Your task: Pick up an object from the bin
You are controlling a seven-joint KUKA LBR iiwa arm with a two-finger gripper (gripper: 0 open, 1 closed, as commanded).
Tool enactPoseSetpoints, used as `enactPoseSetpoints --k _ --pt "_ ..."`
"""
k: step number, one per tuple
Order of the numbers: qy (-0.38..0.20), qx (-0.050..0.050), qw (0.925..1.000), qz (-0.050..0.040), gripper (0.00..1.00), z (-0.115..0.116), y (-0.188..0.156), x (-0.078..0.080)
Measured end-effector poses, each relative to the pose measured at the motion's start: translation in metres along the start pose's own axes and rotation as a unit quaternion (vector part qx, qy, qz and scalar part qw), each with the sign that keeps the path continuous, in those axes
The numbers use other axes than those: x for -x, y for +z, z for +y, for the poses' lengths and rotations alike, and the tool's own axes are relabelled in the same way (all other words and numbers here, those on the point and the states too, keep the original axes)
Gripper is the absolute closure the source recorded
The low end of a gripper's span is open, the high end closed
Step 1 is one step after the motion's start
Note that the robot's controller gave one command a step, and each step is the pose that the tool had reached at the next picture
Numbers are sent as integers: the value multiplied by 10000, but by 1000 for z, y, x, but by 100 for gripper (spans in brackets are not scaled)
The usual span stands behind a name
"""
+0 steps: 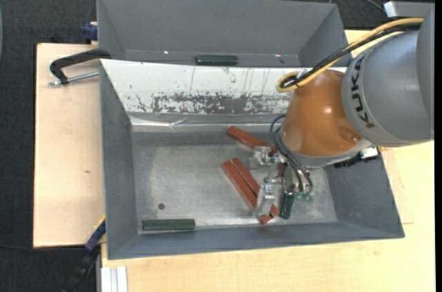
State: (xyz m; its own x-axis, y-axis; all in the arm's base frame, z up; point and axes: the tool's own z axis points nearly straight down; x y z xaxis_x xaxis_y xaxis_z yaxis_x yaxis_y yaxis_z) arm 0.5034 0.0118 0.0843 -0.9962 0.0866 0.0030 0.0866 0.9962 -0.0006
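My gripper (pixel 268 188) hangs low over the bin's floor, right of centre, under the orange wrist cover. Just to its left lie two reddish-brown flat bars (pixel 239 181), side by side and slanted, their lower end touching or hidden by the gripper. Another reddish-brown bar (pixel 244 137) lies above it, near the back wall. A small red piece (pixel 266 217) and a small dark green piece (pixel 285 206) sit right below the gripper, near the front wall. Whether anything is held cannot be made out.
A dark green flat bar (pixel 168 224) lies along the front wall at the lower left. A small dark dot (pixel 161 207) marks the floor above it. The arm and its orange cover hide the bin's right side.
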Motion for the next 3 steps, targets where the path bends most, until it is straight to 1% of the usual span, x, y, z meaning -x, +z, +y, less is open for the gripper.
enactPoseSetpoints --k 1,2,3 --pt "254 11 9997 -25 0 32 7 -8" --pt "453 1 9990 -35 100 -29 12 -1" --pt "452 1 9990 -34 100 -29 12 -1"
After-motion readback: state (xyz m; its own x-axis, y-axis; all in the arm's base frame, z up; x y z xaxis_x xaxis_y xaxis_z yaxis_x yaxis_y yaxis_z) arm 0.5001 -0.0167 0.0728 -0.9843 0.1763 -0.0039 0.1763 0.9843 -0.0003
